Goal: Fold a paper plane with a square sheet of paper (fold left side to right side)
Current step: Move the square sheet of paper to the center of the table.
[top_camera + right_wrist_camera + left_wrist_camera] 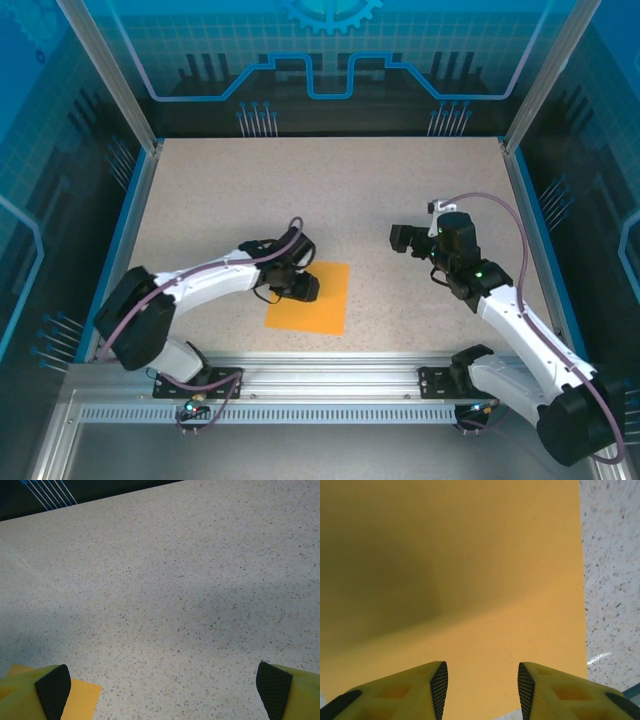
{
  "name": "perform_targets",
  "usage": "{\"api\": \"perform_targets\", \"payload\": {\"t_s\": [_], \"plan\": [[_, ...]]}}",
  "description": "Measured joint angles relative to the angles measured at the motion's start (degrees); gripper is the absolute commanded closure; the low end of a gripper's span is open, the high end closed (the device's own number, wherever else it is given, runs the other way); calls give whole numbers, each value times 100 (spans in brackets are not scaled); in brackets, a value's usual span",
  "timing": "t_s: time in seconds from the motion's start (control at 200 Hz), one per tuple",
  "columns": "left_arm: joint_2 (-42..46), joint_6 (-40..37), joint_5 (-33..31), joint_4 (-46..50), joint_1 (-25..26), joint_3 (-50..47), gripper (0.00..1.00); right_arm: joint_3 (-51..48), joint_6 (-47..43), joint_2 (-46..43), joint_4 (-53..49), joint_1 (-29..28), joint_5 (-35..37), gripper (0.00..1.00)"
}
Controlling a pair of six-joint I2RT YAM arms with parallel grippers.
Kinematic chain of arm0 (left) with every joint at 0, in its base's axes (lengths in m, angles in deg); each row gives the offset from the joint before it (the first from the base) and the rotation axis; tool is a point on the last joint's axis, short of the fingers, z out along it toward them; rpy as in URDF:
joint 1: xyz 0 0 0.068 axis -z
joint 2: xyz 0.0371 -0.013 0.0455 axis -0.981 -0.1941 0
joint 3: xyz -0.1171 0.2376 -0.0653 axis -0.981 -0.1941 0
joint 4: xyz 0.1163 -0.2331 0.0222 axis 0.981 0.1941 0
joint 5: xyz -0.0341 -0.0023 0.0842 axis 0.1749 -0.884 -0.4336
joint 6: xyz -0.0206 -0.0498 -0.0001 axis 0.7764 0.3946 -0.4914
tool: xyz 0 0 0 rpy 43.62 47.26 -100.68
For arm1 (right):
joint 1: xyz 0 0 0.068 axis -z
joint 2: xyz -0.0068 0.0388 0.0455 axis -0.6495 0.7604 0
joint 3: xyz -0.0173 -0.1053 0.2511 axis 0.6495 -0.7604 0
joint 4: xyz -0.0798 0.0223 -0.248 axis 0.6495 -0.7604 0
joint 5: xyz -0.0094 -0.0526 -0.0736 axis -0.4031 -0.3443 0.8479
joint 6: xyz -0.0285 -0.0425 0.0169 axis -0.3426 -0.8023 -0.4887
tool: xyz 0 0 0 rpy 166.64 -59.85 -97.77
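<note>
We see rail ` (pixel 330 385)` with both arm bases at near table edge. Just beyond: square sheet of paper ` (pixel 328 305)`, orange, flat on speckled table ` (pixel 330 190)`, left of centre. Left gripper ` (pixel 482 680)` low over sheet's left part, fingers ` (pixel 439 682)` parted with a gap, nothing between them, orange sheet below. We cannot tell whether the fingers touch the paper. Farther right, right gripper ` (pixel 165 685)` spread wide, holding nothing, above bare table well apart from sheet; orange corner at its left finger ` (pixel 50 690)`.
</note>
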Motion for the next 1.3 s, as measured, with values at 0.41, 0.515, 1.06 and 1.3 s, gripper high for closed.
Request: {"api": "perform_targets", "payload": {"t_s": [0.41, 0.515, 1.06, 1.3], "plan": [[-1263, 24, -503, 203, 341, 839, 64, 0, 15, -385, -249, -26, 225, 0], [-1473, 26, -551, 254, 345, 927, 65, 0, 15, -435, -304, -26, 280, 0], [-2839, 59, -1095, 863, 306, 2754, 68, -2, 17, -625, -372, -26, 431, 0], [-3545, -153, -1091, 890, 7, 3847, 68, -13, 42, -743, -540, -26, 435, 0]]}}
